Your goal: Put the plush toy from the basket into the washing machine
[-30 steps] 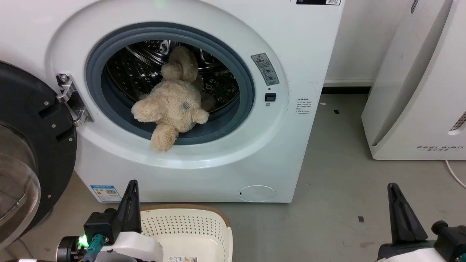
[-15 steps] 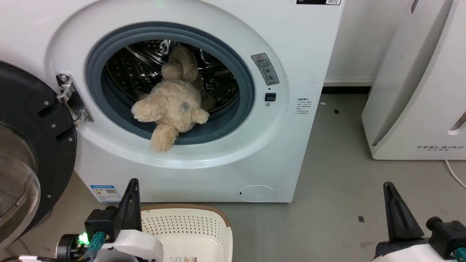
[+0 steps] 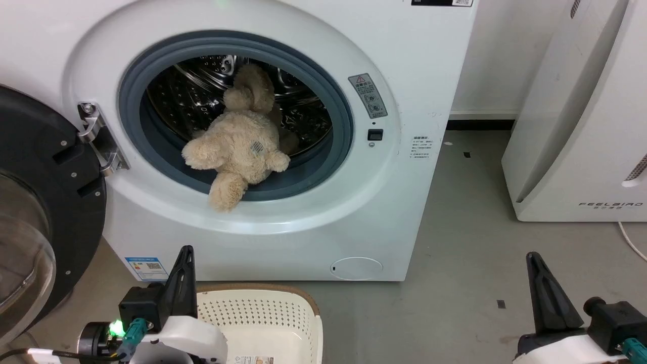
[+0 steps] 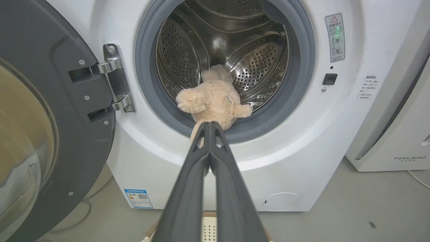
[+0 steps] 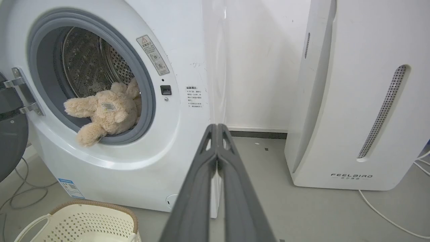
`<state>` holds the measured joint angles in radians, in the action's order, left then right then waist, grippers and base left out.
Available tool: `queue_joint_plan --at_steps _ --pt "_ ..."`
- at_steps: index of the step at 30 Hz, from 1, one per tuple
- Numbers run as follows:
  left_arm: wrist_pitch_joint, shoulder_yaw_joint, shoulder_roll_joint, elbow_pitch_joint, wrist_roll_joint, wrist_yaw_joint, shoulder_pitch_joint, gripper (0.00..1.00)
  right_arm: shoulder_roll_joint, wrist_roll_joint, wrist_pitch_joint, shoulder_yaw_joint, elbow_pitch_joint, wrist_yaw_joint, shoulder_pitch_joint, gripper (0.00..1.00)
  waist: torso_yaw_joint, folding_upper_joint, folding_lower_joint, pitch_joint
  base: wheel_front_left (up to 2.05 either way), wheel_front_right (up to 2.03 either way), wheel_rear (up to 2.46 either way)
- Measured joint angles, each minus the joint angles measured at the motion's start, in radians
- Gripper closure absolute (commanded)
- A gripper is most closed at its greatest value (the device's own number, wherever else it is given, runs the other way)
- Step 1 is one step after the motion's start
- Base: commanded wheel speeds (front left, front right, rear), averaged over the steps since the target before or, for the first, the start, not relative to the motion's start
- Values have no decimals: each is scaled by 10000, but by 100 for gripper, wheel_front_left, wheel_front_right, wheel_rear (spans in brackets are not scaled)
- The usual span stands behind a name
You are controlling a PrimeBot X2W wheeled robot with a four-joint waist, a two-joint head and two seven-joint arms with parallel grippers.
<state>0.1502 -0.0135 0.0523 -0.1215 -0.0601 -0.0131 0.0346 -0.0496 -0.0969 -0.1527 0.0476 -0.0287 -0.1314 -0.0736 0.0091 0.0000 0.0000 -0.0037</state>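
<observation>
The plush toy [image 3: 237, 146] is shown out of the basket [image 3: 263, 313], laid across the gasket [image 3: 313, 178] of the washing machine [image 3: 404, 76] at 6 o'clock, one leg draped outward. The left pincer [image 4: 210, 125] and right pincer [image 5: 217, 126] are pressed together, empty. A final push inward is judged left.

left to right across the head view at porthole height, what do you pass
door → hinge → plush toy → warning sticker → FEELBIRD appliance

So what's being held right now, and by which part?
Nothing: left gripper and right gripper are shut, empty; the fluffy beige plush toy lies free.
</observation>
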Motion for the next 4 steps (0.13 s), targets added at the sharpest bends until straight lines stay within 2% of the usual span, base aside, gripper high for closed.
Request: queue_joint_plan --at_steps 4 --pt "-65 8 -2 67 56 0 0 100 0 25 102 -25 12 0 6 100 -5 0 0 2 0 0 0"
